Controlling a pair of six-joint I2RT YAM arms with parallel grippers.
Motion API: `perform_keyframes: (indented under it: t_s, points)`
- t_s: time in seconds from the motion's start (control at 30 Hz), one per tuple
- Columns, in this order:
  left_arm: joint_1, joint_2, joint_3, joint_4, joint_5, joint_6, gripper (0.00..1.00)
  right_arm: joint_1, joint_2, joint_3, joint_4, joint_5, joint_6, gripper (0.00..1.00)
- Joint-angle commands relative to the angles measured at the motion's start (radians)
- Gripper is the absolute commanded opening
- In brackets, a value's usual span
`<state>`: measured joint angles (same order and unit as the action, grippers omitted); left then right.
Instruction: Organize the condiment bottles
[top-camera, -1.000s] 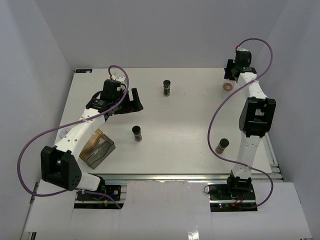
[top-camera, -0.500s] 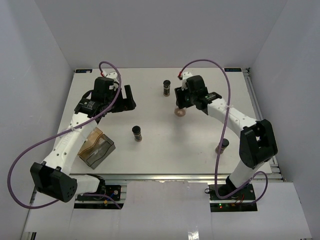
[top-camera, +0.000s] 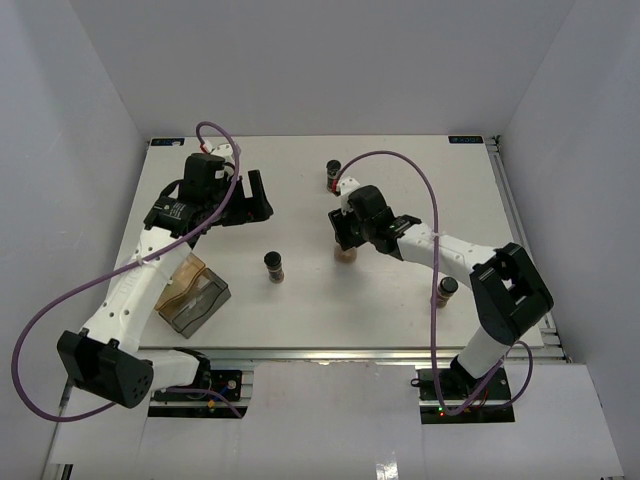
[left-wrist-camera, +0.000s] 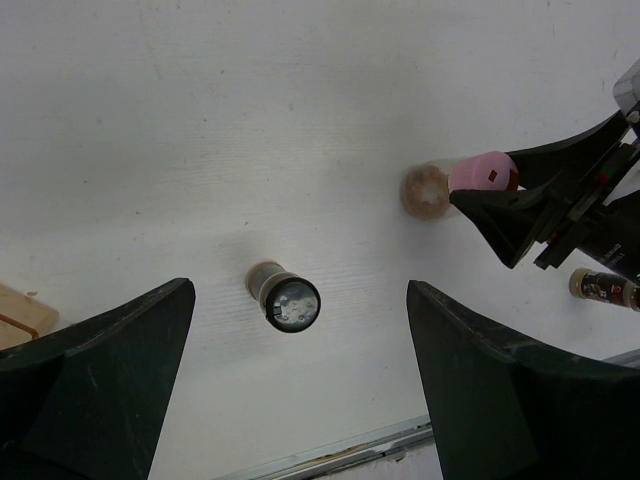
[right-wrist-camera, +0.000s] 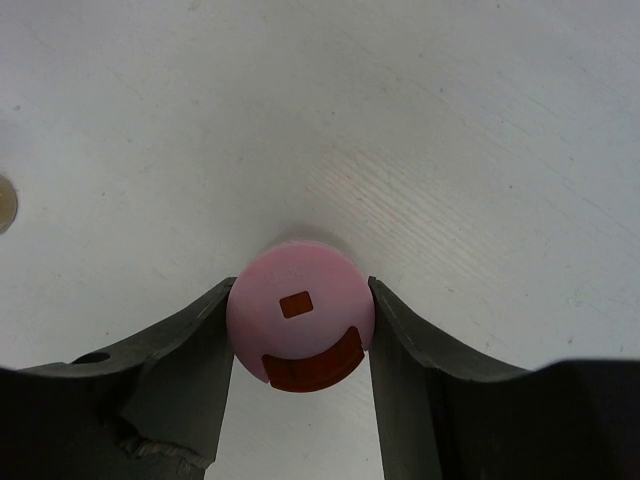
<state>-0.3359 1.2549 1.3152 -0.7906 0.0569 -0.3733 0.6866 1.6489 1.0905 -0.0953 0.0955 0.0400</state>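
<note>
Right gripper (top-camera: 349, 232) clenched on the small, clear-bodied pink-capped jar (top-camera: 345, 252) of pale brown contents, near the middle of the white table (top-camera: 420, 170). The wrist view shows its dark fingers (right-wrist-camera: 180, 350) pressed against opposite sides of the cap, a grip from above that keeps the jar upright for carrying; whether the base rests on the surface cannot be told. Left gripper (top-camera: 258, 195) hangs released and empty toward the far-left corner, jaws spread wide. It looks down on the central black-capped jar (top-camera: 274, 266), clear with dark contents, which stands alone between the middle and the near edge; this is judged a ready posture for taking that jar. A far black-capped jar (top-camera: 333, 175), also dark-filled, stands by the far edge, and a brown-filled jar (top-camera: 446, 291) with a black cap stands toward the near-right corner, just beside the right arm. The four jars are well apart, so the grouping is judged barely begun. A translucent grey rectangular box (top-camera: 192, 298) with a tan interior lies toward the near-left corner, beside the left arm. The table is matt white, with an aluminium rail (top-camera: 330, 352) along its near edge. Plain pale grey walls (top-camera: 300, 60) enclose it on three sides, and purple cables (top-camera: 390, 154) loop from each arm
</note>
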Motion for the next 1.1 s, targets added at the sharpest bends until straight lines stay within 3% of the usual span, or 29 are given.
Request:
perform_keyframes:
  t_s: [0.0,0.13,0.33,0.53,0.7,1.07]
  points:
    - [0.002,-0.033,0.032,0.006,0.025,0.008,0.98,0.035,-0.019,-0.021,0.074,0.025,-0.008,0.30]
    - [0.003,-0.045,0.016,0.017,0.020,0.008,0.98,0.041,-0.029,-0.033,0.070,0.031,0.000,0.61]
    - [0.001,-0.045,0.023,0.023,0.068,0.024,0.98,0.042,-0.081,-0.016,0.044,0.053,0.005,0.86]
    - [-0.008,0.034,0.080,0.028,0.136,0.034,0.95,0.041,-0.138,0.130,-0.102,0.142,0.020,0.92]
    - [-0.106,0.162,0.177,-0.012,0.072,0.040,0.94,0.016,-0.227,0.234,-0.288,0.275,0.072,0.94]
    - [-0.319,0.448,0.381,-0.056,-0.038,0.027,0.92,-0.001,-0.626,0.103,-0.401,0.466,0.164,0.95]
